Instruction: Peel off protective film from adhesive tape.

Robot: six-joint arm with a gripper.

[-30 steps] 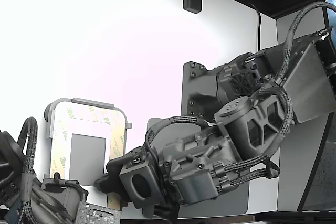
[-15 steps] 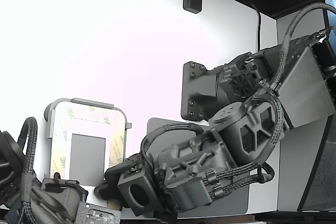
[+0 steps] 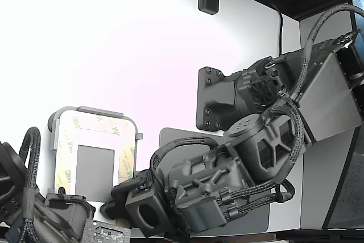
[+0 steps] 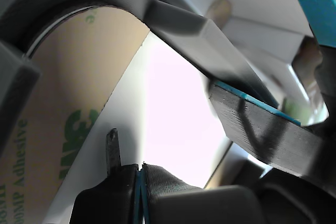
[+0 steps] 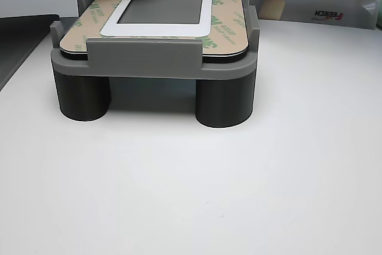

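Gripper (image 4: 137,192) sits low at a corner of the light grey holder (image 5: 149,58), fingertips right at the edge of the white plate (image 4: 157,108). In the wrist view the two dark fingers (image 4: 105,198) meet along thin blue pads, pressed together with no gap visible; whether any liner is pinched between them is not clear, since the contact line is too tight and partly cut off by the frame edge. A small dark tab stands up just beside the closed tips, over the white plate.

Protective film (image 4: 58,129), tan with green 3M print, lies flat just beside the jaws, on the far side of the plate edge from the bright open area. It still covers the adhesive tape (image 5: 224,25), which frames the small grey rectangle (image 5: 161,7) on the plate. The holder rim curves over the film above the jaws.

Exterior view: the arm (image 3: 227,180) is folded low over the dark grey mat (image 3: 170,140), gripper end reaching toward the holder's lower corner at the exterior view's left. The fixture stands on two dark cylindrical legs (image 5: 224,100).
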